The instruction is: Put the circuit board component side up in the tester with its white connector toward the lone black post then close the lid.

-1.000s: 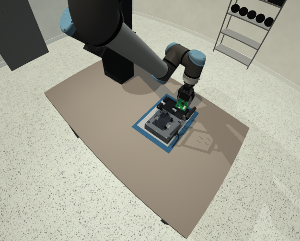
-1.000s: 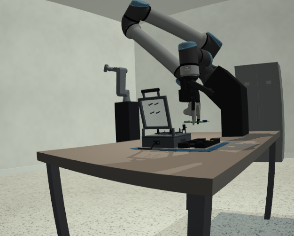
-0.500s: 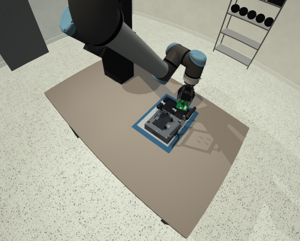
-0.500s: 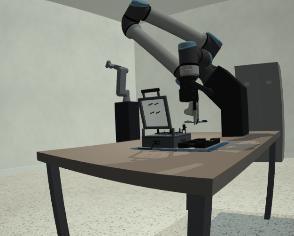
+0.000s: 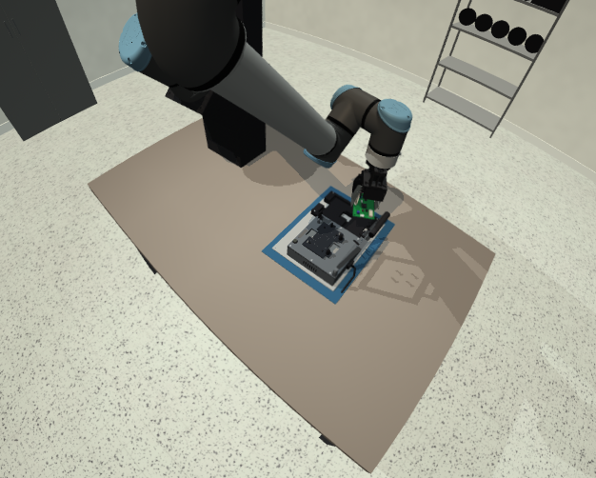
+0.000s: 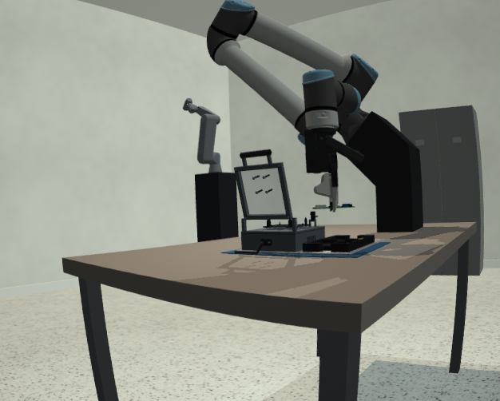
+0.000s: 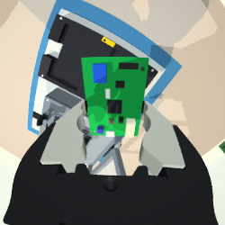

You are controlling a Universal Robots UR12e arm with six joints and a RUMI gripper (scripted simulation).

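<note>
Board aloft above the tray

Brown wooden table top [image 6: 216, 287] on dark legs fills most of my exterior view, standing on a pale speckled floor [image 6: 208, 367] between plain grey-green walls. On it lies a blue mat [image 5: 276, 258], with the dark grey box-shaped tester [image 6: 279, 239] at the left and the black moulded tray [image 6: 339, 243] just right of it. The tester's clear framed lid [image 6: 263, 188] stands up, tilted slightly back, its black handle on top.

My gripper [image 6: 332, 205] hangs point-down over the tray, its two pale fingers closed part-way on the edges of the green circuit board [image 6: 334, 206]. The board is level, well above the tray, component side up; in the wrist view its white connector [image 7: 130, 129] sits at the end nearest the gripper body.

Further back I see a small grey arm on a black pedestal [image 6: 216, 204] at the far left, a dark grey cabinet [image 6: 442, 167] at the far right, and in the top view a grey metal shelf rack [image 5: 437, 69] carrying black balls [image 5: 500, 28]. The robot's black base column [image 6: 396, 179] rises behind the tray.
</note>
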